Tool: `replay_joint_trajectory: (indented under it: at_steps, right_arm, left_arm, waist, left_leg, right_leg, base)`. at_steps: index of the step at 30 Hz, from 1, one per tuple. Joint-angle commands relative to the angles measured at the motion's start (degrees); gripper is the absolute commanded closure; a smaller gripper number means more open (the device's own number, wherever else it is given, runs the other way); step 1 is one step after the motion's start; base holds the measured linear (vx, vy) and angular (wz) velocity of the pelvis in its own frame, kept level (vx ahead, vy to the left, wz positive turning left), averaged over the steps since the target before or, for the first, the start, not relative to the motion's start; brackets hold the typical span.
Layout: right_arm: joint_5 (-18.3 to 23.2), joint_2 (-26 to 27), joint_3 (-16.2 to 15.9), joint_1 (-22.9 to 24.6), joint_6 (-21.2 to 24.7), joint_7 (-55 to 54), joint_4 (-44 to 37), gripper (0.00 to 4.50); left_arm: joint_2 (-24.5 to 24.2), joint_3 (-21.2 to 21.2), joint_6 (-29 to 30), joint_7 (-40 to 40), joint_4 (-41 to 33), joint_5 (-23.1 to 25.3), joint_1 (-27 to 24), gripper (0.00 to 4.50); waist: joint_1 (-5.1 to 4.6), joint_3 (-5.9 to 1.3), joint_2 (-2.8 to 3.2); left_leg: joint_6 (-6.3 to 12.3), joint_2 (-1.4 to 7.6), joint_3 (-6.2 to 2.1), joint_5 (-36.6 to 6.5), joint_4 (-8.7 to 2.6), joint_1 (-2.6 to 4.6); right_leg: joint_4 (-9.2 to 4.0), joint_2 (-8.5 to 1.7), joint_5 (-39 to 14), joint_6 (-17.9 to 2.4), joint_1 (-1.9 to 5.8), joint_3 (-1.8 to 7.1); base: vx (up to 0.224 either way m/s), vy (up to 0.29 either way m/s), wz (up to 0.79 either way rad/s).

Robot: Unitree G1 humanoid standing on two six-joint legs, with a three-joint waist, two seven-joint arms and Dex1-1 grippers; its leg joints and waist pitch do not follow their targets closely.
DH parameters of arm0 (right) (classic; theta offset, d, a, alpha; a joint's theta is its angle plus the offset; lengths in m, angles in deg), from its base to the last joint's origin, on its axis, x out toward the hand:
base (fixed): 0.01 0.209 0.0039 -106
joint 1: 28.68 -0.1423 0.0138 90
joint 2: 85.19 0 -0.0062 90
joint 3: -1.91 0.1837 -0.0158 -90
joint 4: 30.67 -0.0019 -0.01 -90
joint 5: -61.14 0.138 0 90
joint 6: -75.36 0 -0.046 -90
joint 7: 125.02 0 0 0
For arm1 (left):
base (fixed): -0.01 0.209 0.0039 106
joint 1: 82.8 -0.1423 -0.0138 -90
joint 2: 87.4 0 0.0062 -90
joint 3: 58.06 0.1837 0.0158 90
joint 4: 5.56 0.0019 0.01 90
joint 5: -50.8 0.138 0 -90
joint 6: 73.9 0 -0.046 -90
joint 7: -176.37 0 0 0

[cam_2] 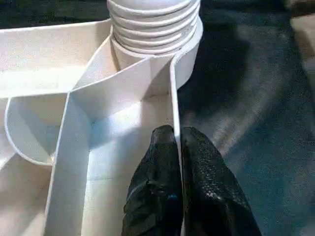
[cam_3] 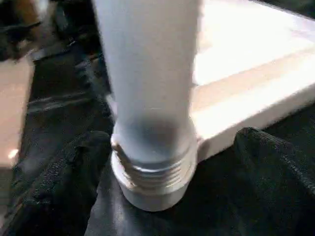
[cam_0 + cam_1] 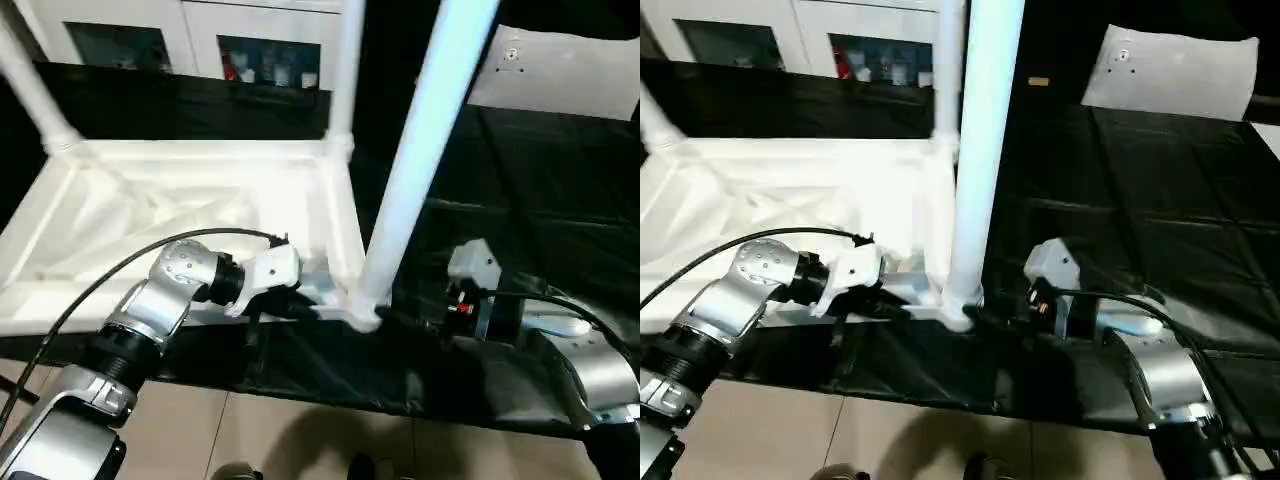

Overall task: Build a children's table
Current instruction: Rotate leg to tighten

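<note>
While my left fingers (image 1: 170,162) are pinching the light, stiff top's (image 3: 200,200) thin rim, my open right fingers (image 2: 162,162) are flanking the slick leg (image 2: 147,88) low.

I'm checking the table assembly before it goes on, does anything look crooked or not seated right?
Yes. The near leg leans instead of standing straight in its corner socket, and its screw threads remain exposed there, so it looks only partly screwed in. The far leg stands upright. The left gripper pinches the tabletop's rim.
</note>
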Motion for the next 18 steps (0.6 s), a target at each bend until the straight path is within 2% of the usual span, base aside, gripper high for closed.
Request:
replay_joint_trajectory:
  at_steps: [1, 6, 8, 10, 15, 18]
  right_arm:
    - [-1.2, -0.4, -1.3, -1.5, -2.5, 2.5, 2.4, 0.00]
    - [-1.7, 0.3, -3.0, -4.5, -4.7, 5.3, 6.5, 0.00]
    - [-2.1, 0.8, -4.1, -6.0, -5.4, 6.6, 8.2, 0.00]
    - [-2.2, 0.9, -4.9, -6.9, -5.9, 8.0, 9.4, 0.18]
    - [-2.6, 1.6, -6.6, -8.4, -7.1, 10.8, 11.7, 0.60]
    - [-2.5, 2.2, -7.2, -9.4, -8.0, 12.2, 13.7, 0.94]
  left_arm:
    - [-0.1, 3.4, -2.5, -4.5, 0.6, 1.0, 0.7, 4.43]
    - [0.2, 4.4, -5.0, -7.2, 1.3, 1.3, 1.0, 4.43]
    - [0.3, 5.2, -5.7, -8.0, 1.4, 1.5, 1.2, 4.43]
    - [0.5, 5.6, -6.5, -8.7, 1.9, 1.7, 1.4, 4.48]
    - [0.9, 5.9, -7.4, -9.4, 2.2, 1.9, 1.5, 4.50]
    - [1.1, 6.0, -8.0, -9.8, 2.8, 2.0, 1.7, 4.50]
  waist:
    - [-0.01, -4.71, -0.30]
    - [0.20, -4.82, -0.35]
    - [0.36, -4.86, -0.32]
    - [0.47, -4.94, -0.42]
    - [1.26, -4.97, -0.40]
    - [1.33, -4.80, -0.53]
  left_leg:
    - [7.05, 2.91, -0.08, 0.4, -3.79, -0.76]
    - [7.27, 2.88, 0.04, 1.0, -3.73, -0.91]
    - [7.36, 3.00, 0.09, 1.3, -3.68, -0.76]
    - [7.18, 3.05, 0.19, 1.5, -3.66, -0.87]
    - [7.59, 3.38, 0.43, 2.8, -3.60, -0.61]
    - [6.97, 3.29, 0.54, 1.2, -3.62, -0.74]
  right_leg:
    - [-3.27, -4.38, -14.9, -9.5, 4.36, 4.44]
    - [-2.90, -4.27, -13.5, -10.3, 4.49, 4.38]
    - [-2.78, -4.38, -13.2, -10.4, 4.38, 4.43]
    - [-2.64, -4.34, -12.9, -10.4, 4.54, 4.42]
    - [-2.17, -4.31, -10.7, -11.3, 4.25, 4.52]
    - [-2.41, -4.38, -12.4, -11.0, 4.28, 4.51]
  base:
    - [0.000, 0.000, 0.00]
    - [0.000, 0.000, 0.00]
    - [0.000, 0.000, 0.00]
    - [0.000, 0.000, 0.00]
    - [0.000, 0.000, 0.00]
    - [0.000, 0.000, 0.00]
